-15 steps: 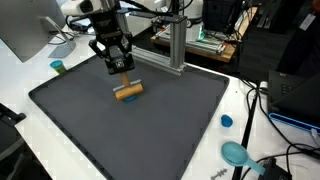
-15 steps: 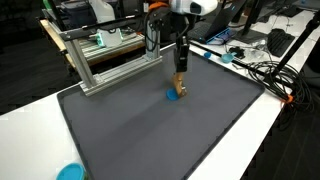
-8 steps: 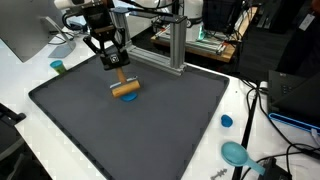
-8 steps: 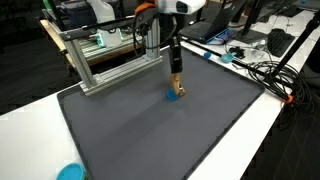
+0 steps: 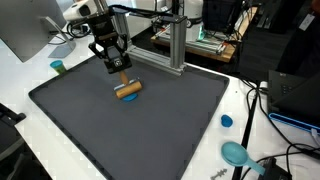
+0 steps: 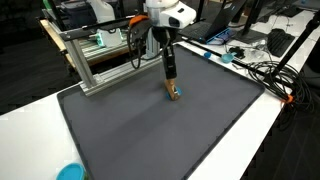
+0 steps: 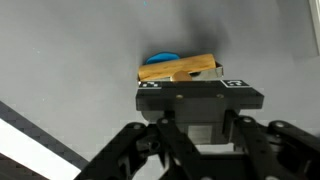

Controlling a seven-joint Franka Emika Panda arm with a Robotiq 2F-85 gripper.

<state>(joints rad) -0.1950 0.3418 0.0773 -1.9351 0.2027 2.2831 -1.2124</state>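
My gripper (image 5: 119,72) hangs over the far part of a dark grey mat (image 5: 150,130). It is shut on the upright part of a wooden roller (image 5: 127,90), which stands low on the mat over a small blue object. In an exterior view the gripper (image 6: 171,76) points straight down with the wooden roller (image 6: 174,91) directly under it. The wrist view shows the wooden roller (image 7: 185,68) just beyond the gripper body, with the blue object (image 7: 160,58) peeking out behind it. The fingertips are hidden there.
An aluminium frame (image 5: 175,45) stands at the mat's far edge and also shows in an exterior view (image 6: 105,62). A teal cup (image 5: 58,67), a blue cap (image 5: 226,121) and a teal scoop (image 5: 236,153) lie on the white table, beside cables (image 6: 262,70).
The gripper has shifted slightly sideways and back over the mat, and the wooden roller has moved a little with it.
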